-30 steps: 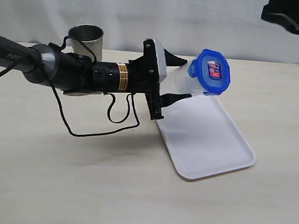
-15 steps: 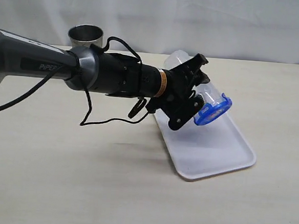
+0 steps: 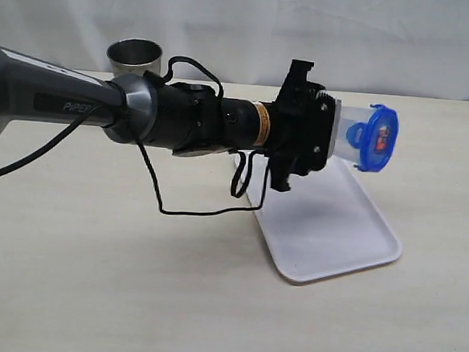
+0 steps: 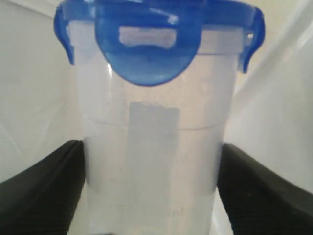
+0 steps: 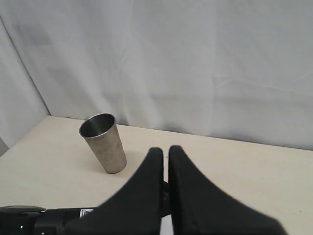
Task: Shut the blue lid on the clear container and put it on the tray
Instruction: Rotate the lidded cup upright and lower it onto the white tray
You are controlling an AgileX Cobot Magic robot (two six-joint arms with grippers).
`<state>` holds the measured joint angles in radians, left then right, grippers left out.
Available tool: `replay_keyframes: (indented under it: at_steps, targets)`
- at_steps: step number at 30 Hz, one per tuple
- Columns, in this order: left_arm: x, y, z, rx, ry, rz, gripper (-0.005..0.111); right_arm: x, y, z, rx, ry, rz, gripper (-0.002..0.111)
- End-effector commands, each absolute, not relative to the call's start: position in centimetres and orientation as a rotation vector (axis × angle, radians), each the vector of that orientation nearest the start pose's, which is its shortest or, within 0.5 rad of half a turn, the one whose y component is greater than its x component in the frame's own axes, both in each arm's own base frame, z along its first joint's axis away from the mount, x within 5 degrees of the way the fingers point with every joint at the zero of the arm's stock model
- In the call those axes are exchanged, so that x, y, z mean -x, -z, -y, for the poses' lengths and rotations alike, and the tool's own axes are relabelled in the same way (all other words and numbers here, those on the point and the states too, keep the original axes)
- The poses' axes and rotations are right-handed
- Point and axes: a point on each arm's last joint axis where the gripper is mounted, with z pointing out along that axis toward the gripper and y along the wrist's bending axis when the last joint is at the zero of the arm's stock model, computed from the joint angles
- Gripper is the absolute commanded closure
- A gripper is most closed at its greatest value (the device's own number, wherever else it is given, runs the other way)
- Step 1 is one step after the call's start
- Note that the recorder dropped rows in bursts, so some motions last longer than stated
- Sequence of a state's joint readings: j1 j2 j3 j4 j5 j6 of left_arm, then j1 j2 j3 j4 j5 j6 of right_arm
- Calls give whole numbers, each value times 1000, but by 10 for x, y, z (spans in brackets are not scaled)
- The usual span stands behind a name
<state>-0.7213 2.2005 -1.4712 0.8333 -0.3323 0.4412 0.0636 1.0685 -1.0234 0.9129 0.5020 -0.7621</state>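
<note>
My left gripper (image 3: pixel 333 143) holds the clear container (image 3: pixel 347 140) sideways in the air above the white tray (image 3: pixel 328 223), lid end pointing right. The blue lid (image 3: pixel 379 138) sits on the container's mouth with its flaps down. In the left wrist view the container (image 4: pixel 151 147) fills the frame between the two black fingers (image 4: pixel 44 191), and the lid (image 4: pixel 156 29) caps it. My right gripper (image 5: pixel 165 156) is shut and empty, high up; it does not show in the exterior view.
A grey metal tumbler (image 3: pixel 135 56) stands at the back left of the table, also seen as the tumbler (image 5: pixel 102 142) in the right wrist view. A black cable (image 3: pixel 192 209) droops from the left arm toward the table. A white curtain hangs behind.
The left wrist has rolled, carrying the container from a downward tilt over the tray to lying level, lid now facing right. The right arm has left the exterior view.
</note>
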Motion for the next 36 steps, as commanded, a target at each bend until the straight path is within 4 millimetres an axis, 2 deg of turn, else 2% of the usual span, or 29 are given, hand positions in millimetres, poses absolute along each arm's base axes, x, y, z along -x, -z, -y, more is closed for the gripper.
replay_keyframes:
  at_steps: [1, 5, 8, 13, 18, 25, 30, 36]
  targets:
    - [-346, -185, 348, -1368, 520, -1177, 107, -223, -397, -51, 279, -472, -1851, 104]
    - [-342, -189, 342, -1261, 875, -1229, 107, -223, -396, -49, 243, -468, -1868, 104]
    - [-343, -177, 338, -1237, 1008, -1283, 107, -224, -395, -46, 198, -440, -1886, 104]
    - [-341, -150, 339, -1134, 1221, -1233, 107, -225, -389, -44, 188, -423, -1919, 104]
    - [-352, -114, 329, -1093, 1236, -1315, 107, -226, -374, -43, 178, -407, -1954, 104]
    - [-356, -93, 318, -1117, 1245, -1352, 107, -228, -369, -43, 192, -398, -1969, 104]
    - [-357, -87, 317, -1130, 1226, -1354, 107, -231, -363, -44, 205, -408, -2003, 104]
    - [-357, -86, 317, -1137, 1223, -1356, 107, -244, -341, -49, 242, -456, -2131, 104]
